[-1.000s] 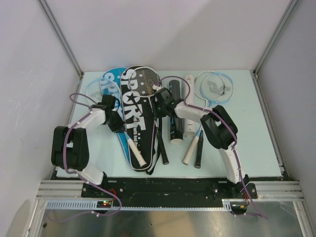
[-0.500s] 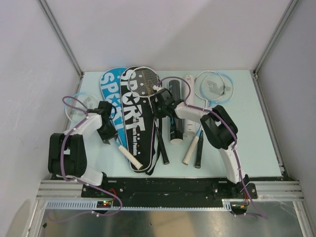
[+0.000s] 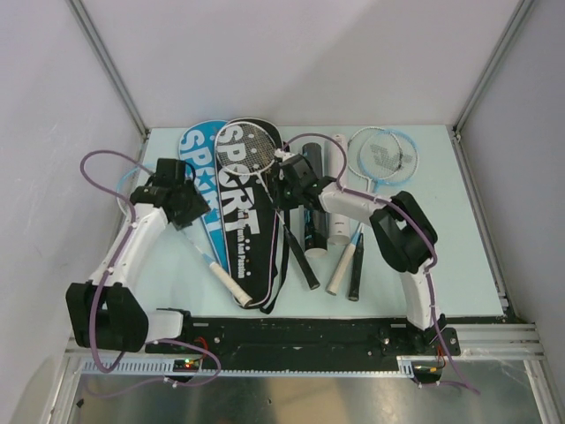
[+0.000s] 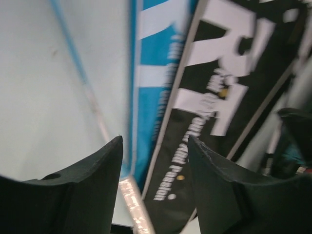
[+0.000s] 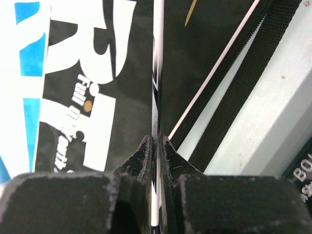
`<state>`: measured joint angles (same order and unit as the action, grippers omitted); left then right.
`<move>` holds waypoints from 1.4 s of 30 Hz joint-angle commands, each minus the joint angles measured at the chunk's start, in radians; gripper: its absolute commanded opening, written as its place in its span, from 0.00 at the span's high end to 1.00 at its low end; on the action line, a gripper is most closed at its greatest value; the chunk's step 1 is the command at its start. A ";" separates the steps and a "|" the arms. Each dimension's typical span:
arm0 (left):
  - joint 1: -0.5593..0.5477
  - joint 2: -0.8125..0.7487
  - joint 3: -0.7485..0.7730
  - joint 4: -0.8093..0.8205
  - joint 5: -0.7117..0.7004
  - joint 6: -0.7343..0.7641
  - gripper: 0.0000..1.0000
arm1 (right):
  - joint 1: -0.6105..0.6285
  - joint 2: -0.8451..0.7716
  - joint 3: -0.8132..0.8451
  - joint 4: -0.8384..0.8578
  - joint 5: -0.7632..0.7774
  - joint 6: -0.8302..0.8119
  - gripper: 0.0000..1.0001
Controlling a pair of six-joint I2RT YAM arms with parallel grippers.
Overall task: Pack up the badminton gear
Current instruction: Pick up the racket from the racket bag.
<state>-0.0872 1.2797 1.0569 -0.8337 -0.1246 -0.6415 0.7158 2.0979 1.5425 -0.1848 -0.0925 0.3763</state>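
Left arm has swung out to the left and the left gripper has opened, jaws apart on nothing above the blue cover, beside the black cover; right gripper pinches the black-handled racket by its thin shaft, head at the black cover's far end.

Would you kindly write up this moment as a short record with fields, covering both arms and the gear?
left gripper: open, empty, above the blue cover edge
right gripper: shut on the racket shaft, over the black cover
covers: black cover overlaps blue cover
tubes: black tube and white tube side by side, right of the covers
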 commanded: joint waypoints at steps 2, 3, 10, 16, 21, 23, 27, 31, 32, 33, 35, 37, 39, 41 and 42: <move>-0.020 0.034 0.072 0.146 0.218 0.013 0.38 | 0.004 -0.143 -0.056 0.093 -0.048 0.048 1.00; -0.024 0.048 0.073 0.184 0.249 0.010 0.37 | 0.005 -0.155 -0.069 0.099 -0.057 0.058 1.00; -0.073 0.175 0.085 0.389 0.357 -0.013 0.34 | 0.031 -0.245 -0.175 0.151 -0.113 0.144 1.00; -0.104 0.261 0.061 0.545 0.441 -0.066 0.33 | 0.073 -0.315 -0.249 0.189 -0.103 0.180 1.00; -0.153 0.295 0.051 0.605 0.437 -0.079 0.32 | 0.103 -0.356 -0.280 0.236 -0.091 0.221 1.00; -0.161 0.304 0.038 0.614 0.434 -0.092 0.32 | 0.117 -0.369 -0.293 0.257 -0.073 0.233 1.00; -0.169 0.303 0.009 0.634 0.430 -0.112 0.35 | 0.141 -0.379 -0.304 0.282 -0.053 0.246 1.00; -0.169 0.295 -0.004 0.651 0.451 -0.145 0.53 | 0.148 -0.380 -0.313 0.293 -0.074 0.246 1.00; -0.169 0.291 -0.006 0.658 0.462 -0.155 0.61 | 0.147 -0.381 -0.319 0.294 -0.084 0.240 1.00; -0.169 0.290 -0.009 0.665 0.473 -0.164 0.68 | 0.145 -0.383 -0.325 0.297 -0.090 0.221 1.00; -0.169 0.282 -0.019 0.688 0.498 -0.185 0.81 | 0.135 -0.398 -0.377 0.329 -0.099 0.185 0.93; -0.169 0.275 -0.035 0.730 0.537 -0.206 0.91 | 0.106 -0.423 -0.442 0.395 -0.170 0.182 0.82; -0.169 0.267 -0.054 0.776 0.574 -0.236 0.98 | 0.065 -0.454 -0.505 0.478 -0.303 0.214 0.70; -0.170 0.254 -0.068 0.815 0.603 -0.254 0.99 | 0.025 -0.488 -0.564 0.546 -0.402 0.247 0.58; -0.169 0.246 -0.071 0.821 0.612 -0.257 1.00 | 0.012 -0.511 -0.590 0.572 -0.437 0.256 0.53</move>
<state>-0.2577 1.5829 1.0008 -0.1352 0.4000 -0.8455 0.7952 1.6928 1.0290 0.1940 -0.3180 0.6022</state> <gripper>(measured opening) 0.093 0.389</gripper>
